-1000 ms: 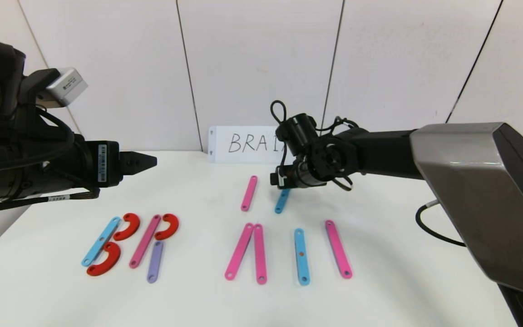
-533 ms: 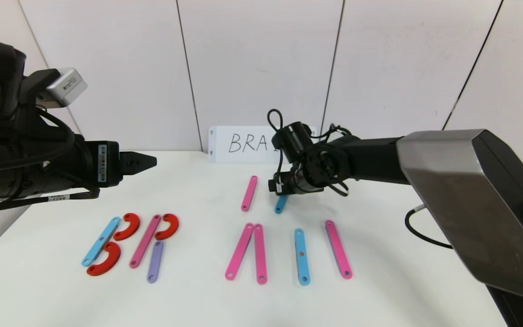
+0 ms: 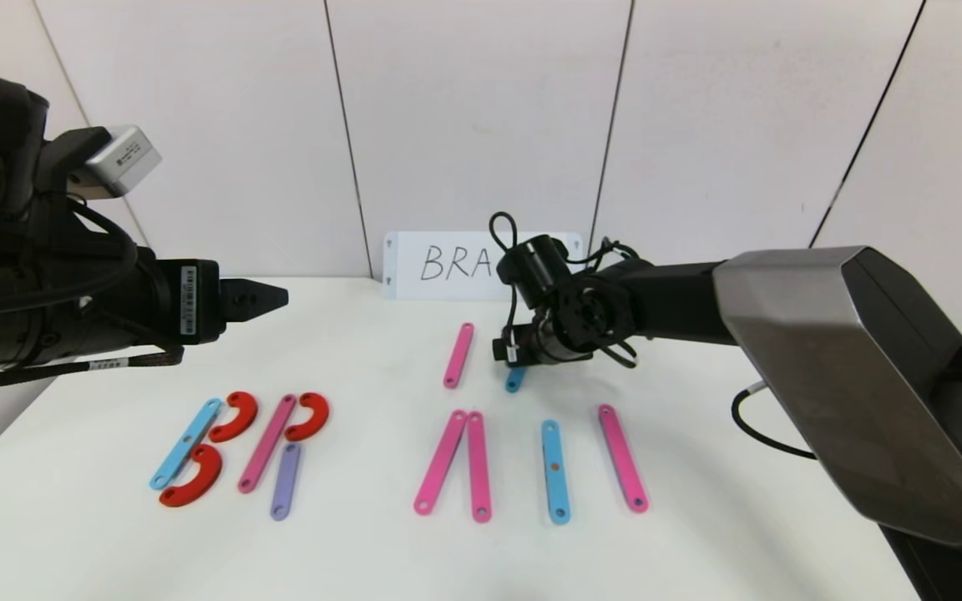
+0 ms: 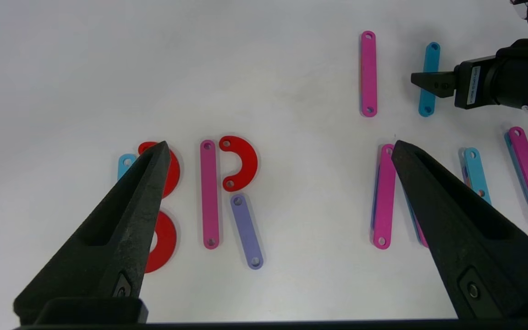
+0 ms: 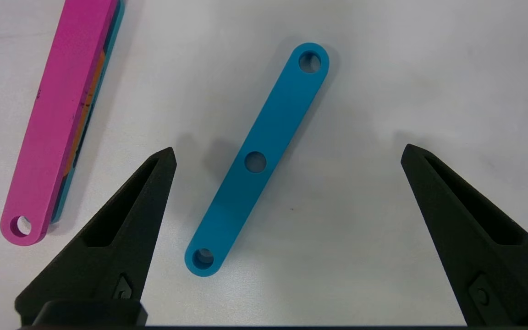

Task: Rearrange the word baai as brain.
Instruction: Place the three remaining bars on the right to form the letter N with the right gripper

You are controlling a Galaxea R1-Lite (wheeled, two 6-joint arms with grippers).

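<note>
Reading along the table (image 3: pixel 364 551), I see a good part of the word already laid out. At my left stands a B: a light-blue strip (image 3: pixel 186 442) with two red curves (image 3: pixel 234 416) beside it. Next comes an R, made of a pink strip (image 3: pixel 267 443), a red curve (image 3: pixel 308 416) and a purple strip (image 3: pixel 285 481) as its leg. Two pink strips (image 3: pixel 453 463) meet at the top like an A without its crossbar; then a blue strip (image 3: pixel 555 472) serves as I, and one pink strip (image 3: pixel 622 457) starts the N.

Two pieces lie spare behind the row: a pink strip (image 3: pixel 458 356) and a short blue strip (image 5: pixel 258 158). My right claw (image 5: pixel 287 156) hovers low over that blue one, jaws wide apart, gripping nothing. My left claw (image 4: pixel 277 146) hangs parked above the left side, also spread and empty.

By my judgement, the A's crossbar and the rest of the N remain.
</note>
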